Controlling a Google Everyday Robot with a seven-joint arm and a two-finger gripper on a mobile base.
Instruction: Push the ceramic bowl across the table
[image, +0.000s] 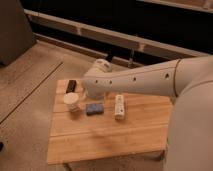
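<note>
I cannot see the ceramic bowl (71, 86). A black block shows as a small dark shape at the back left of the wooden table (105, 140). My white arm reaches in from the right. My gripper (90, 93) hangs at its end over the table's back left part, just right of the black block and behind the cup, largely hidden by the forearm. I cannot tell whether it touches the bowl.
A cream-white cup (71, 101) stands just in front of the black block. A blue-grey sponge (94, 108) lies to the cup's right. A white oblong object (119, 106) lies further right. A dark wall with rails runs behind the table.
</note>
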